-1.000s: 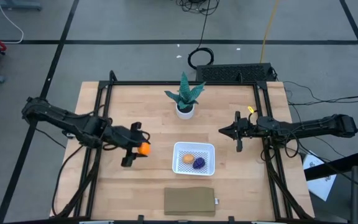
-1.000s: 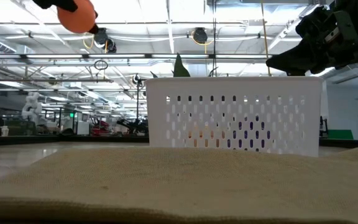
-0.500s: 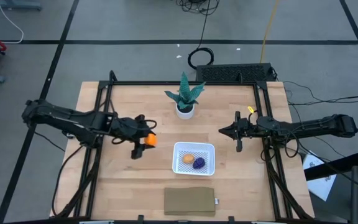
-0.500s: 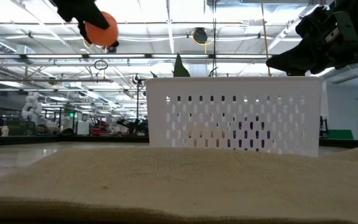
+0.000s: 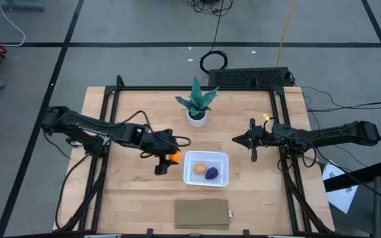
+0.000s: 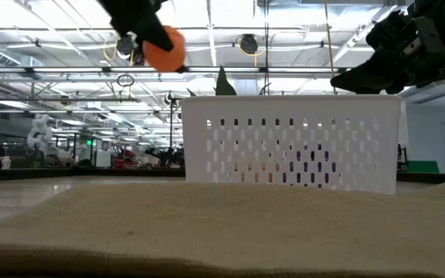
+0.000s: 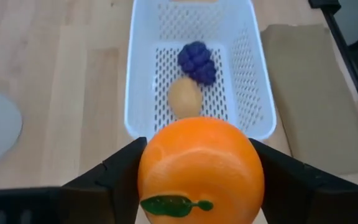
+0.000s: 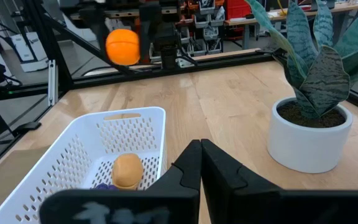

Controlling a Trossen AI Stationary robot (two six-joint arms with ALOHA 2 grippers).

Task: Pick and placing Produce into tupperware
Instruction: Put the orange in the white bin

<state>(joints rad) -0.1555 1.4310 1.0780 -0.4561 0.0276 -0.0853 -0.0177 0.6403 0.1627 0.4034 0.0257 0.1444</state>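
Note:
My left gripper (image 5: 169, 157) is shut on the bright orange round fruit (image 7: 201, 169), in the air just left of the white tupperware (image 5: 206, 167). The tan oval fruit (image 5: 199, 168) and the dark purple one (image 5: 211, 173) lie on the tupperware's mesh floor, side by side. In the low view the orange fruit (image 6: 163, 49) hangs above and left of the tupperware's wall (image 6: 290, 142). My right gripper (image 5: 251, 141) waits shut over the table's right part, right of the tupperware. My left gripper pinches the orange fruit between its two fingers, one finger (image 7: 120, 171) on each side of its round body (image 7: 166, 165). The fingers slant down from the table's left. The fruit is lifted clear, above the height of the tupperware's rim.
A green potted plant in a white pot (image 5: 196, 104) stands beyond the tupperware toward the far edge. A flat olive-brown pad (image 5: 202, 213) lies at the near edge. A dark rail frame (image 5: 114, 92) borders the wooden table. Bare wood lies left of the tupperware.
My left gripper has carried the orange fruit toward the table's right, from the table's left part to just beside the tupperware's left wall, still shut on it. In the low view the fruit has moved right and slightly down.

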